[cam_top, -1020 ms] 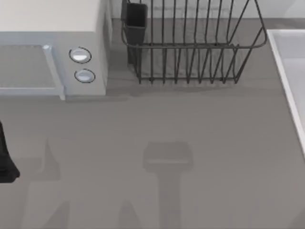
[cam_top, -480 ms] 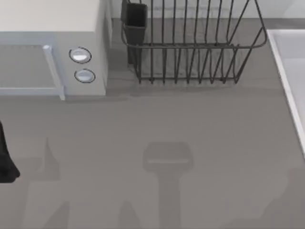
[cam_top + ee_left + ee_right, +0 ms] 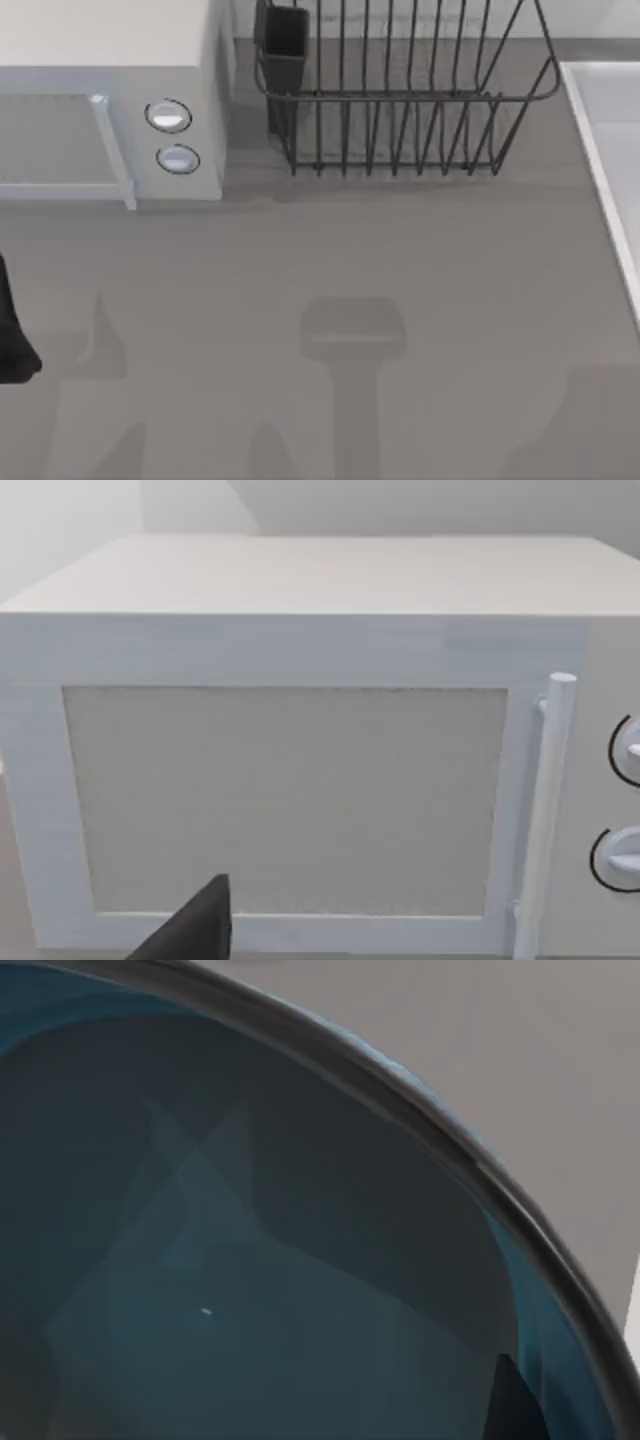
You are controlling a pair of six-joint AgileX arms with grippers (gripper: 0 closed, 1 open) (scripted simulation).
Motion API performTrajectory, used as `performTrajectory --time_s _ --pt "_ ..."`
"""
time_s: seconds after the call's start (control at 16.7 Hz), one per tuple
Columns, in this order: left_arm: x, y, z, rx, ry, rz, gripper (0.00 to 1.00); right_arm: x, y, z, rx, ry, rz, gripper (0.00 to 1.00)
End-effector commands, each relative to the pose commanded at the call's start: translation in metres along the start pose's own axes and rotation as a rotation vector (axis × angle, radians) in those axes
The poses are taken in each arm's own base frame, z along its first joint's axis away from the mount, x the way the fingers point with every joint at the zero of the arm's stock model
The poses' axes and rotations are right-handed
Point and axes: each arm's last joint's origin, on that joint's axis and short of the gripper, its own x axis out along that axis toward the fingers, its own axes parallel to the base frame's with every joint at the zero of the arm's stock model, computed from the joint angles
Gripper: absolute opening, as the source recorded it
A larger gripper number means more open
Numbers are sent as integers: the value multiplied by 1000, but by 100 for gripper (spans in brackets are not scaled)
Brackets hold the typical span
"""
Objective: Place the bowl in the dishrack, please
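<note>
Bowl interior lies right up against the right wrist camera: a deep blue-teal hollow crossed by angular shadows, with a dark curved rim sweeping across the view and grey table beyond it. A small dark tip of the right gripper's finger pokes in near the rim. Whether that gripper has closed on the bowl cannot be told.

Farther off, the dishrack stands at the far side of the table in the top view, a dark wire basket with upright tines and flared sides, and a dark rectangular cup at its left corner. Just left of the rack sits the white microwave, its two round knobs facing the near side. A pale raised surface runs along the table's right edge.

At the top view's left edge, part of the left arm shows as a black shape, parked well apart from the rack. From its wrist camera the microwave's door and handle face it closely, with one dark finger in front; I cannot tell how its fingers stand.
</note>
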Motion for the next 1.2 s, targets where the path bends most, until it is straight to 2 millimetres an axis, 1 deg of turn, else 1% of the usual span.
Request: performTrajectory --time_s 0.12,0.24,0.36,0.42,0.54,0.6,0.72,0.78,0.84,0.9,1.02,1.08,1.14,1.2 --pt "0 0 0 0 0 0 100 -1 5 7 -17 -14 -39 0" --pt "0 0 0 0 0 0 100 -3 19 23 -56 -53 -124 0" --pt "0 0 0 0 0 0 100 -7 43 44 -111 -119 -236 0" --pt "0 0 0 0 0 0 100 -8 59 56 -141 -164 -296 0" --pt "0 0 0 0 0 0 100 -12 101 79 -203 -282 -410 0" --pt "0 0 0 0 0 0 100 -14 127 89 -232 -358 -459 0" --pt "0 0 0 0 0 0 100 -20 188 102 -282 -542 -531 0" --pt "0 0 0 0 0 0 100 -24 221 103 -299 -650 -547 0" --pt "0 0 0 0 0 0 100 -28 255 100 -309 -765 -549 0" --pt "0 0 0 0 0 0 100 -34 288 92 -308 -884 -533 0" --pt "0 0 0 0 0 0 100 -48 347 65 -277 -1119 -455 0" --pt "0 0 0 0 0 0 100 -56 372 48 -248 -1224 -396 0" --pt "0 0 0 0 0 0 100 -63 392 30 -213 -1315 -330 0" --pt "0 0 0 0 0 0 100 -70 408 11 -173 -1390 -261 0"
